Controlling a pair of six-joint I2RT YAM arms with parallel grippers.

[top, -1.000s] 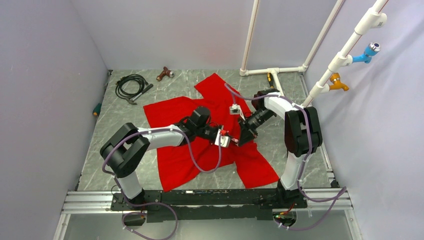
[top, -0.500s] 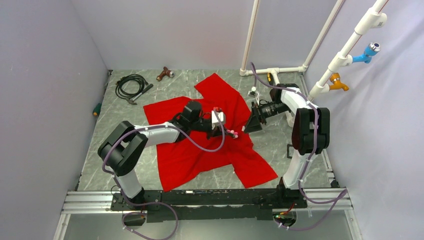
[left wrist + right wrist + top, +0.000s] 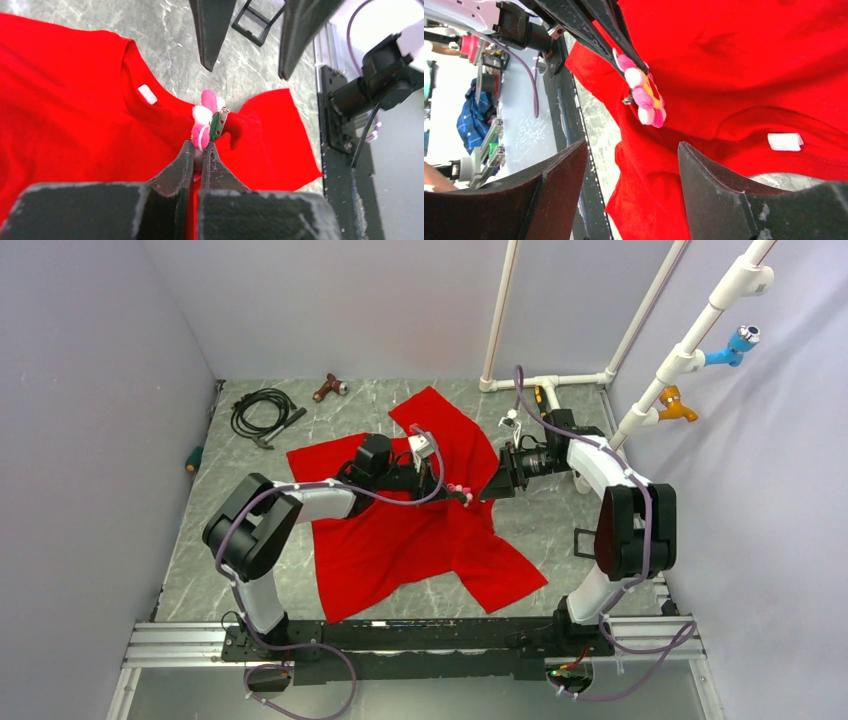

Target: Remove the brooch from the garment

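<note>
The brooch (image 3: 204, 120), a small flower of fuzzy pink and white petals round a yellow centre, with a green back and a metal pin, stood on edge. It was pinched between the tips of the left claw (image 3: 199, 150) and jutted beyond them. The bright red shirt (image 3: 75, 115) lay spread and rumpled beneath that claw. Its neckline and white label (image 3: 147, 94) lay ahead and to one side, and a fold was bunched just beside the brooch.

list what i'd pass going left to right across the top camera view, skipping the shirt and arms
teal-handled tool → black cable coil → brown tap → brooch → right gripper → orange pipe fitting → blue pipe fitting
</note>
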